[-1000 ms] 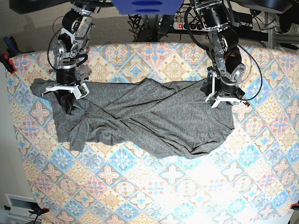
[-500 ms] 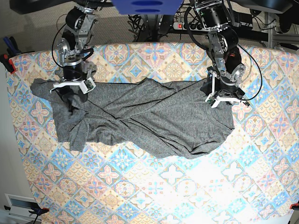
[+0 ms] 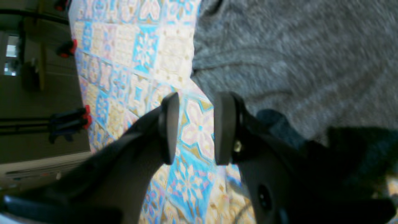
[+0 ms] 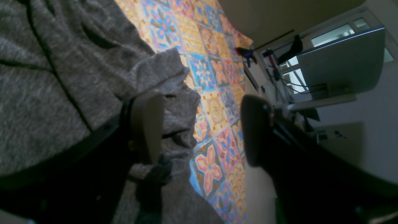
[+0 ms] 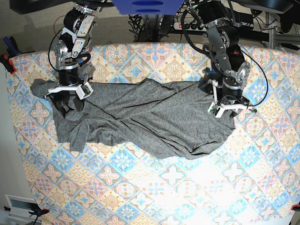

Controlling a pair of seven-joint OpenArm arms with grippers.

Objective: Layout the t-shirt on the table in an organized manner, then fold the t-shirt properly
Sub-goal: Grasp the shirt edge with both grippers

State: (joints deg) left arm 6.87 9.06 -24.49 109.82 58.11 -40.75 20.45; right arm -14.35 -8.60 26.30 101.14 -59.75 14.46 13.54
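Note:
The dark-grey t-shirt lies crumpled and twisted across the far half of the table, with diagonal folds through its middle. My right gripper hovers over the shirt's left end. In the right wrist view its jaws stand wide open, one finger over a bunched fold of the t-shirt, the other over the table edge. My left gripper sits at the shirt's right edge. In the left wrist view it is open by a narrow gap with only patterned table between the pads; the t-shirt lies beside it.
Clamps grip the table's left edge, and another clamp shows in the left wrist view. Cables and a power strip run behind the far edge. A monitor stands beyond the table. A white box sits on the floor at front left.
My right gripper has opened and let go of the shirt's left end, lifting slightly. My left gripper has shifted a little toward the front along the shirt's right edge.

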